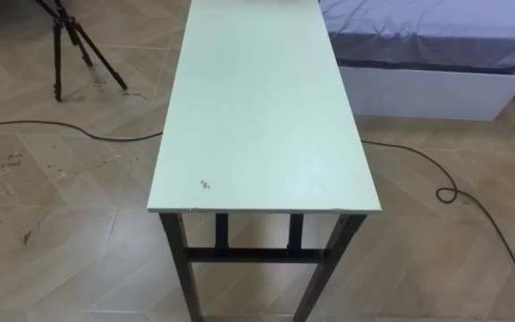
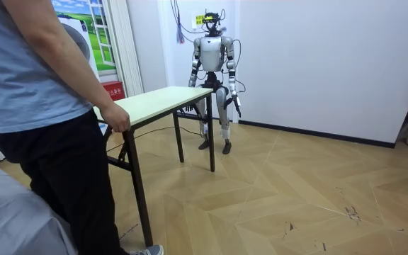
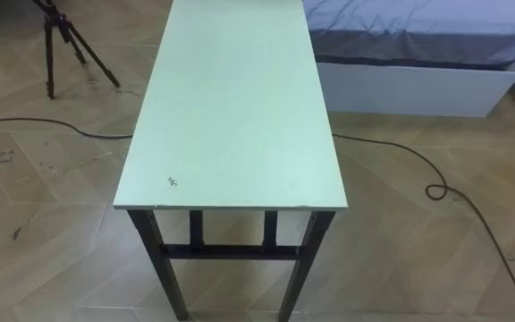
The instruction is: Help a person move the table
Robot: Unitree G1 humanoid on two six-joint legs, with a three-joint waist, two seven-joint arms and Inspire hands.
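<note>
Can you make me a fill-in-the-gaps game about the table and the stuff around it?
1. A person holds the end of the table away from the robot with one ____.
2. The table's top is pale green and its legs are ____.
3. In the eye views the tripod stands on the table's ____ side.
4. The dark cable lies on the ____.

Missing words: hand; black; left; floor.
</note>
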